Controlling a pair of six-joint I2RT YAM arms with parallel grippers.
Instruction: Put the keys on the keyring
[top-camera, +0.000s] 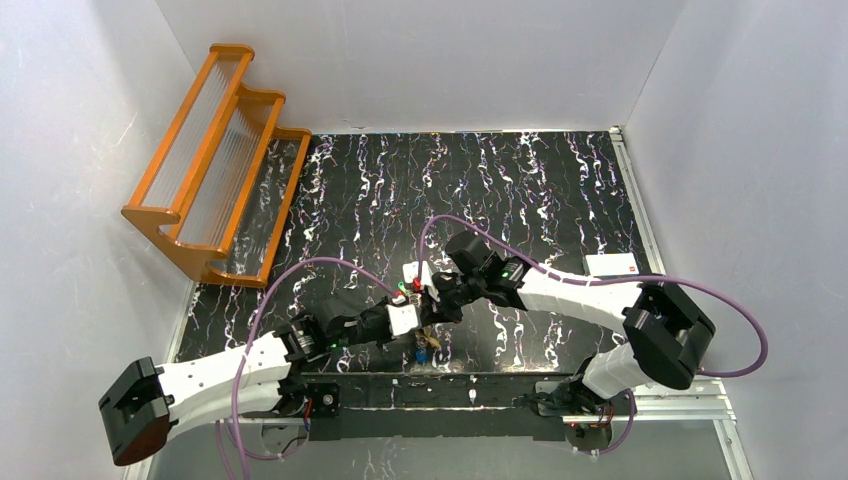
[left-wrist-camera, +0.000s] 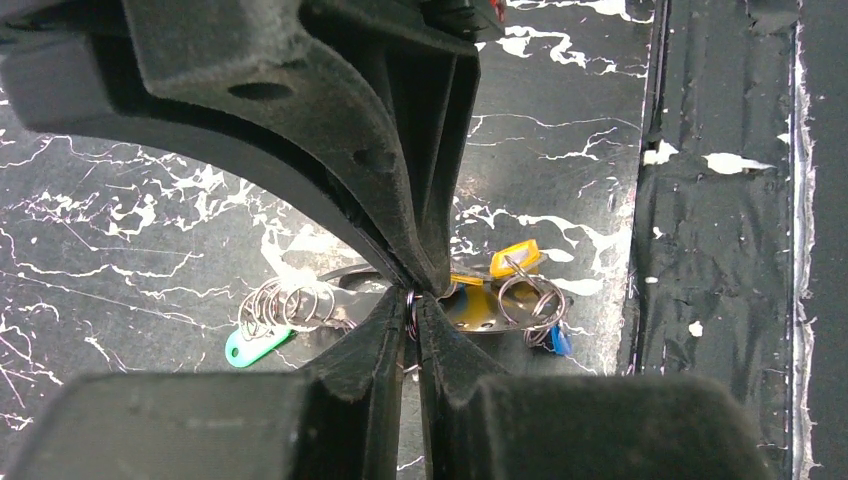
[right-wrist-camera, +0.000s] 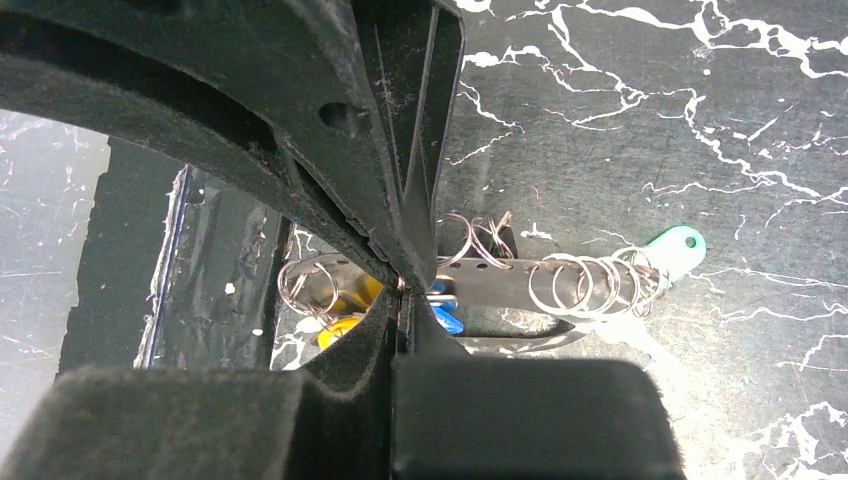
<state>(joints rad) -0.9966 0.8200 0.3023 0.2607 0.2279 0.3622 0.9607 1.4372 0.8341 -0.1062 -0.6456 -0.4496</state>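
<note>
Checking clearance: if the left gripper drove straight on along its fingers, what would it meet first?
The keyring: the left gripper is shut on its thin wire, with the flat plate right beyond the tips. Past that, likely the table; depth is unclear.

Keyring (right-wrist-camera: 495, 285) — flat grey metal strip with a row of small holes, roughly level, with thin wire rings (right-wrist-camera: 585, 285) threaded through it. Green key (right-wrist-camera: 675, 245) sits at the ring cluster on one end; yellow key (left-wrist-camera: 515, 257) and blue key (left-wrist-camera: 560, 342) are at the other end — close together.
</note>
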